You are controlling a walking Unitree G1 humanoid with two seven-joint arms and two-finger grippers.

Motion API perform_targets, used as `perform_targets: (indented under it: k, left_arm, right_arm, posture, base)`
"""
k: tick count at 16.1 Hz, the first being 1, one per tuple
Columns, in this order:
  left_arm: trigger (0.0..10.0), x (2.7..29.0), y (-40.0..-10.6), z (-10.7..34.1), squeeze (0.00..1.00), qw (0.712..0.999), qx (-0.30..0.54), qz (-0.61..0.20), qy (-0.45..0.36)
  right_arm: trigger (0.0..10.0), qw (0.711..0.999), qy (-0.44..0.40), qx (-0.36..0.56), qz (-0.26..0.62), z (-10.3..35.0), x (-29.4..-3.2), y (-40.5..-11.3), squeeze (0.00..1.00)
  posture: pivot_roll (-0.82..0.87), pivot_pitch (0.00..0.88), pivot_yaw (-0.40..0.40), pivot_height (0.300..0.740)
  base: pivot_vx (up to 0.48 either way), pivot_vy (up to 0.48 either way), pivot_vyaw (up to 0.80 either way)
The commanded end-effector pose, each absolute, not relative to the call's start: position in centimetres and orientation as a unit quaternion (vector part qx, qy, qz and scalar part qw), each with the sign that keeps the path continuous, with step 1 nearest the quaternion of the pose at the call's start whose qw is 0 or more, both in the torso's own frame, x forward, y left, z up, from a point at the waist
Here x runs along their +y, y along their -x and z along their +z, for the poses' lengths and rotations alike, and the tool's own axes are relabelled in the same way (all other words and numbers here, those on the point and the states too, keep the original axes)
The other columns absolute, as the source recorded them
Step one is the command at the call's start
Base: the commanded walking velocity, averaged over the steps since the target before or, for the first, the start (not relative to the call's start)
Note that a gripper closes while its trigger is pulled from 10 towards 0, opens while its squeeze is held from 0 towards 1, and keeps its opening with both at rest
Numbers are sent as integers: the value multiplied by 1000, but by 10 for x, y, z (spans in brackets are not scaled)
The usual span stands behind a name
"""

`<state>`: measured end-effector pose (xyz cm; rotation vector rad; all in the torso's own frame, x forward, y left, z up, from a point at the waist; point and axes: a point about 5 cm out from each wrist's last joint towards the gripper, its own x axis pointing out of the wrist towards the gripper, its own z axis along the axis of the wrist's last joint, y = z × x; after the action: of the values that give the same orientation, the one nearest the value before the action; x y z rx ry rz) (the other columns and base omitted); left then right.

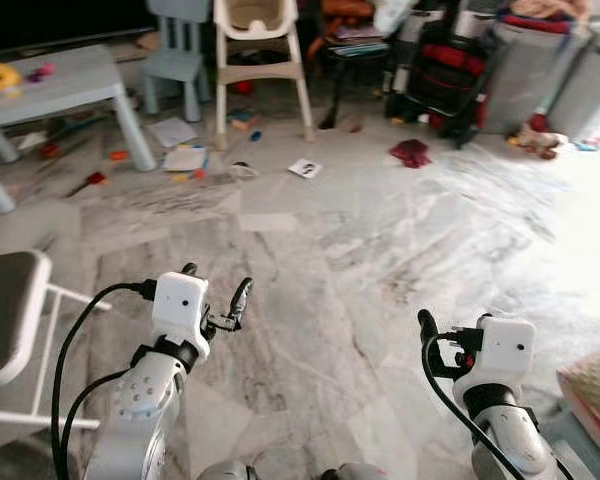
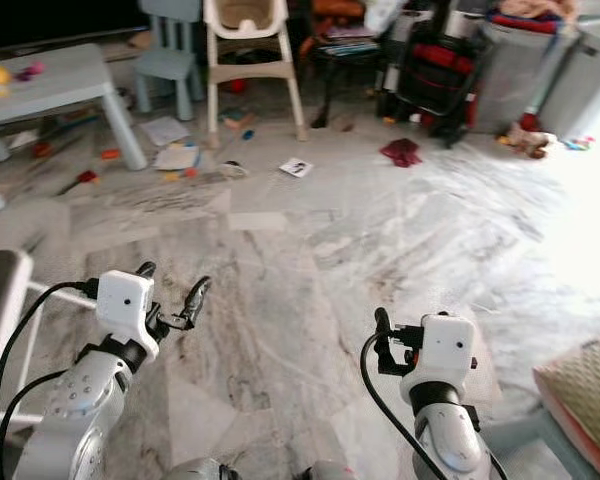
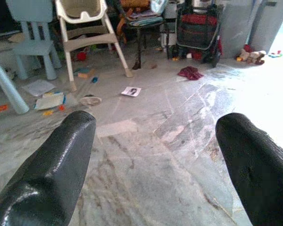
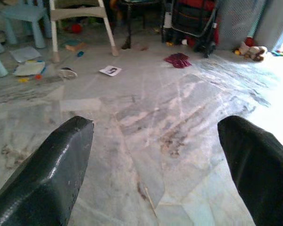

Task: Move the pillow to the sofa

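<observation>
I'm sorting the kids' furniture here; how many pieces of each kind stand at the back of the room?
Light blue child's table: 1
Light blue child's chair: 1
Cream high chair: 1
Total: 3

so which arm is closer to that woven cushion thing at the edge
Right, probably. The woven cushion lies at the robot's right edge, just beside the right gripper, whose fingers are open. The left gripper, also open, is across the marble floor by the white stool.
</observation>
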<state>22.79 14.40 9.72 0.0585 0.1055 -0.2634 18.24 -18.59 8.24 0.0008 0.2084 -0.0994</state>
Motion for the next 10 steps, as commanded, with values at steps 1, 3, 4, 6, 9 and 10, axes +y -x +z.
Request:
perform_targets:
  k: [1, 3, 4, 6, 9, 10]
  left_arm:
    - [10000, 145, -229, 100, 0, 989, 51, -133, -28]
    - [10000, 142, -229, 101, 0, 990, 56, -129, -15]
    - [10000, 141, -228, 100, 0, 990, 59, -129, -21]
    - [10000, 141, -225, 83, 0, 985, 91, -146, 35]
    - [10000, 141, -232, 78, 0, 983, 110, -136, 56]
    - [10000, 140, -231, 79, 0, 983, 109, -138, 48]
  right_arm:
    - [10000, 993, -5, 109, -48, 82, -186, -182, 0]
    - [10000, 993, -7, 109, -50, 84, -187, -182, 0]
    - [10000, 993, -7, 109, -50, 84, -188, -182, 0]
    - [10000, 993, -16, 110, -46, 80, -187, -184, 0]
    - [10000, 993, -20, 112, -42, 77, -187, -186, 0]
    - [10000, 992, -20, 113, -45, 78, -187, -186, 0]
  posture:
    - [-52, 0, 21, 740]
    - [-58, 0, 20, 740]
    - [-60, 0, 18, 740]
    - [-57, 0, 11, 740]
    - [-65, 0, 12, 740]
    - [-66, 0, 13, 740]
  base:
    - [0, 0, -800]
    - [0, 0, -800]
    - [0, 0, -800]
    - [0, 0, -666]
    - [0, 0, -710]
    - [0, 0, -800]
